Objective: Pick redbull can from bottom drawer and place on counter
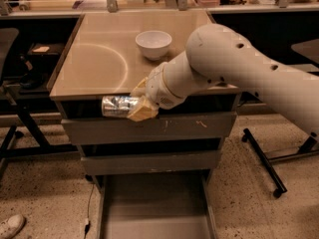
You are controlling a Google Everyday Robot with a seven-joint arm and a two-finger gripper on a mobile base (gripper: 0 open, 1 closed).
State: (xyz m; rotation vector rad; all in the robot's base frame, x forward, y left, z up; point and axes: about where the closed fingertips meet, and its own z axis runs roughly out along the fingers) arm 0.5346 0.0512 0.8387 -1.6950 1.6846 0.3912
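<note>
Slim, silvery redbull can (pixel 118 106), shiny and mottled with glints, dark bluish markings across its side. Lying flat in the air rather than upright: long axis level, running left to right across the camera view, roughly parallel to the front edge of the worktop (pixel 99 59). Free end pointing toward the left of the view; other end buried in the claw (pixel 141 101), so no telling which end bears the tab. Hanging just in front of the cabinet, level with the dark gap under the worktop's rim and above the scuffed front of the top drawer (pixel 149 128). Resting on no surface, well above the bottom drawer (pixel 154 213).

Claw clenched on the right-hand end of the can, tan fingers (pixel 143 112) pressed against it, one above and one below. Most of the can's length sticking out leftward beyond them. Behind the claw, a thick white arm (pixel 239 63) reaching in from the right of the view, crossing over the worktop's front right corner.

Bottom drawer pulled out toward the camera, flat grey floor and low sides showing. Middle drawer (pixel 149 162) shut, between it and the top one. On the glossy beige worktop, a white bowl (pixel 153 44) toward the back, well apart from the can, with a faint curved reflection to its left. Toe of a white shoe (pixel 10 225) on the speckled floor at the lower left corner.
</note>
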